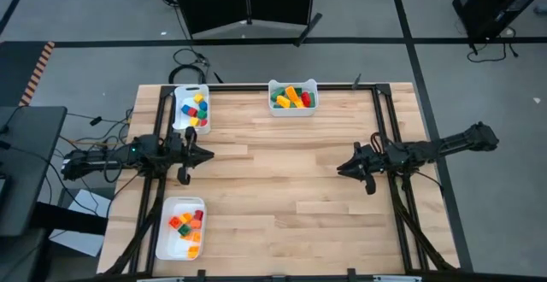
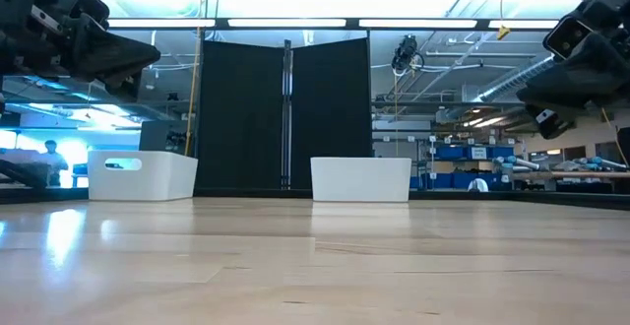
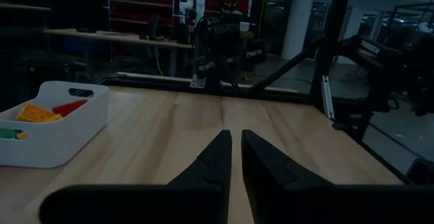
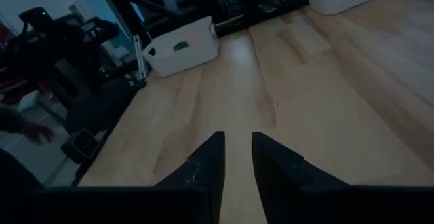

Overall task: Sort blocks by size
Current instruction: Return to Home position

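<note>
High view: left gripper point(image 1: 203, 155) and right gripper point(image 1: 342, 168) hover nearly closed, empty. Blocks point(image 1: 291, 99) look light, rigid, slick; pinch flat sides.

The high camera hangs above the table point(image 1: 282, 188) and looks straight down, far enough off to take in all four edges and both arms. The low camera sits at table-top height by the near edge and faces level toward the far edge. There it shares the far-left tray point(image 2: 143, 175) and the far-middle tray point(image 2: 361, 179) with the high view. Each wrist camera rides close behind its own tool. The one behind the left tool point(image 3: 234, 137) faces the right edge, and the one behind the right tool point(image 4: 237, 137) faces the left edge.
</note>
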Robot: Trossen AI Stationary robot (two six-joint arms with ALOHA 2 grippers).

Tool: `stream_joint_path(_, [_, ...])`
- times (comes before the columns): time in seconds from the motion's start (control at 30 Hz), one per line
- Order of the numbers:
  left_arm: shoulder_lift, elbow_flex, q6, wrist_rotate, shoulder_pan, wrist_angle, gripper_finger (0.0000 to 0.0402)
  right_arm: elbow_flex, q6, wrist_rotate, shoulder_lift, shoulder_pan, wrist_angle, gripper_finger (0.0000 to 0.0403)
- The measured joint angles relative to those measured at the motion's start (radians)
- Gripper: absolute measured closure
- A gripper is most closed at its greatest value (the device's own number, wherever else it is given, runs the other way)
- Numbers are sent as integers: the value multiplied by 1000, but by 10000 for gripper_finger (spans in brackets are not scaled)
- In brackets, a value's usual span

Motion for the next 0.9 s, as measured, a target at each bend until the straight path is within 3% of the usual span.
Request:
stream_joint_path(0.3, [0,0,0,1,0,0,357,0,-67,-28,-74,-20,-27,318])
stream_joint_path(0.7, [0,0,0,2,0,0,357,0,-165,-19,-75,-217,-26,318])
stream_joint_path(0.9, [0,0,0,2,0,1,357,9,-168,-191,-100,-239,-38,316])
